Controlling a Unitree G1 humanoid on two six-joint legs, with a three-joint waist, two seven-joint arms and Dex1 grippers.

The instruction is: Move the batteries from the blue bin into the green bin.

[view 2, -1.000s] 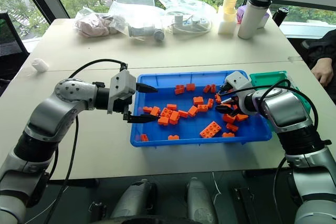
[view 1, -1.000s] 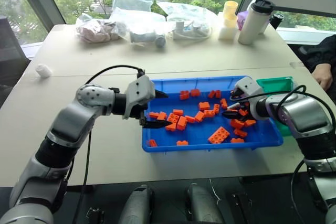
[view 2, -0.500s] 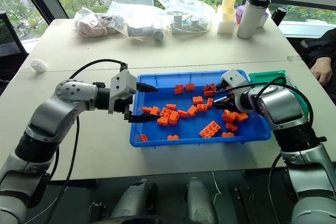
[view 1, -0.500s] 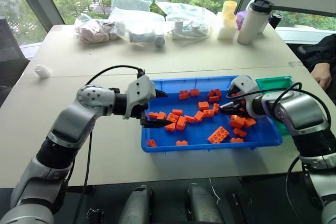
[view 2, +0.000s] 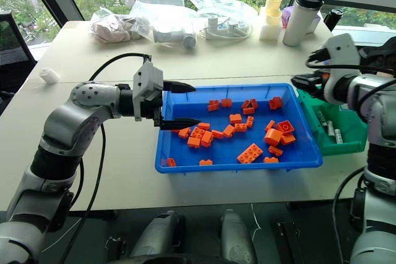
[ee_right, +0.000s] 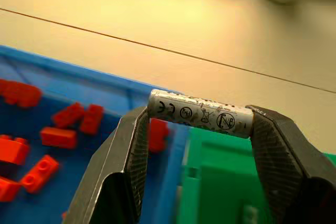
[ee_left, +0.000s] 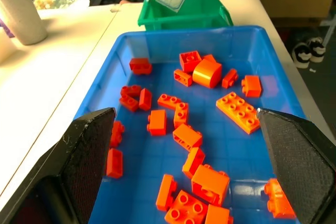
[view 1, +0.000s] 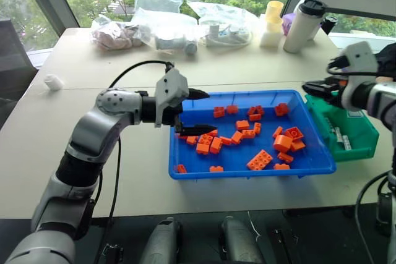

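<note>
The right claw (ee_right: 197, 129) gripped 1 battery (ee_right: 198, 114) end to end between its fingers, above the far-left corner of the green bin (view 1: 346, 129), where 3 batteries (view 2: 327, 125) already lay. The left claw (view 1: 199, 112) hung wide open and empty over the blue bin (view 1: 247, 168), among orange bricks (view 1: 260, 159). A good release would come over the bin's middle, low, with fingers spread gently.

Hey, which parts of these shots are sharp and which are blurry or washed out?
Right wrist view: the battery held end to end between the right gripper's fingers is sharp, its print readable; the table behind is soft and overbright. Left wrist view: the orange bricks in the blue bin are crisp. Head views: evenly daylit from the windows.
</note>
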